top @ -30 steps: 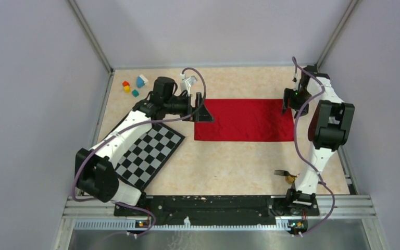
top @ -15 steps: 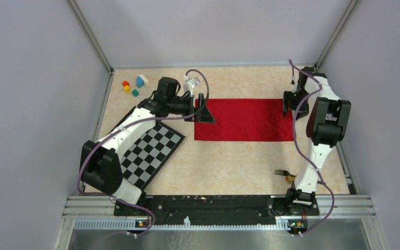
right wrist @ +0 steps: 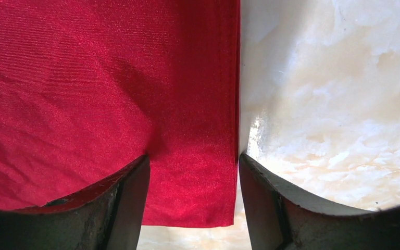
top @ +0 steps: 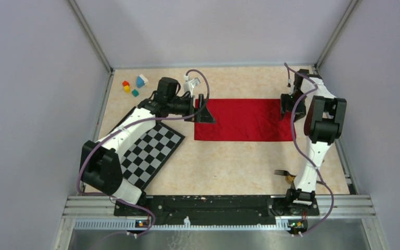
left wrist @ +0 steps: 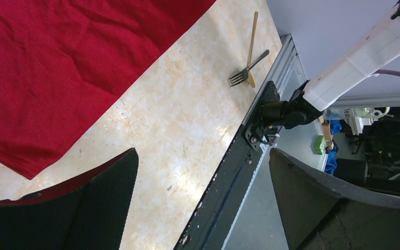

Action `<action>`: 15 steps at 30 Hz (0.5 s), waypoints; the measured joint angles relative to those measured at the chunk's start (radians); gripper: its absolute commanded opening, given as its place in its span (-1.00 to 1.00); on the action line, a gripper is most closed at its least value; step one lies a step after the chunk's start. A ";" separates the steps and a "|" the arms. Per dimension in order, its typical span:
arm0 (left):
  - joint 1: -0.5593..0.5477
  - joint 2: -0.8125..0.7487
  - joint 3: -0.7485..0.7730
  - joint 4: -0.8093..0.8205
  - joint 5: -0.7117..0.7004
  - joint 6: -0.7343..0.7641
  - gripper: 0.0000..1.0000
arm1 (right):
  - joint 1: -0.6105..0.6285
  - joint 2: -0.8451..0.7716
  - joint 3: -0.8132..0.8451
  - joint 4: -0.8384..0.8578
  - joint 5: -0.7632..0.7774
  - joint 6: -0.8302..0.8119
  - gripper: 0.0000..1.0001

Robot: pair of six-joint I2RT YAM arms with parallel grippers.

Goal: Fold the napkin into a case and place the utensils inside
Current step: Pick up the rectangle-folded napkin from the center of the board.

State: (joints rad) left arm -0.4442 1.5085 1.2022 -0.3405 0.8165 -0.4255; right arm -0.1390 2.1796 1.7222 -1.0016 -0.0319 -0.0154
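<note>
One napkin (top: 245,120) lies long-axis left-to-right (flat).

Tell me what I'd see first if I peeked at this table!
The bright red napkin jumps out first, lying flat as a long rectangle in the middle of the table, with the left gripper at its left end and the right gripper at its right end, both open. Next comes the black-and-white checkered mat at the near left.
</note>
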 measured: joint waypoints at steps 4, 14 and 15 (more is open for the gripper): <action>0.000 0.000 0.000 0.000 -0.006 0.009 0.98 | 0.004 0.002 0.000 0.003 0.010 0.000 0.07; 0.000 0.000 0.000 -0.001 -0.021 0.012 0.97 | 0.043 -0.080 -0.142 0.143 0.067 0.007 -0.97; 0.000 0.000 0.000 -0.001 -0.021 0.013 0.97 | 0.051 -0.087 -0.152 0.156 0.074 0.010 -1.00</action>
State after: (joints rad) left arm -0.4438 1.5085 1.2022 -0.3416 0.7956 -0.4129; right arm -0.0883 2.0930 1.5703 -0.8459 0.0425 -0.0059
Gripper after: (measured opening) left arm 0.987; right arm 0.105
